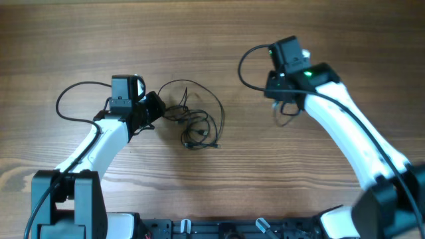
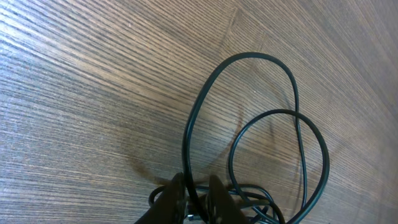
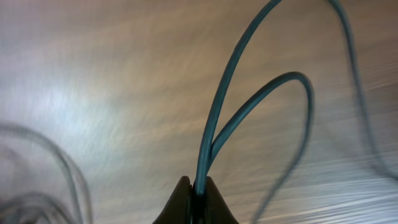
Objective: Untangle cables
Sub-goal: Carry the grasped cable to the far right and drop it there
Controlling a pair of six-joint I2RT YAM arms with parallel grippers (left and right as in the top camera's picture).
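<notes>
The cables (image 1: 196, 123) lie as a loose black tangle of loops on the wood table, between the two arms. My left gripper (image 1: 158, 106) sits at the tangle's left edge. In the left wrist view the left gripper (image 2: 196, 190) is slightly open around one strand of a cable (image 2: 249, 55), whose loops spread out ahead over the table. My right gripper (image 1: 283, 101) is off to the right, apart from the tangle. The right wrist view shows the right gripper (image 3: 198, 185) shut on a doubled-over cable (image 3: 209, 133) that rises above the blurred table.
Thicker black arm wires (image 1: 72, 91) arc beside the left arm and the right arm (image 1: 247, 65). Bare wood table (image 1: 212, 40) surrounds the tangle. The arm bases and a rail stand along the front edge (image 1: 212, 229).
</notes>
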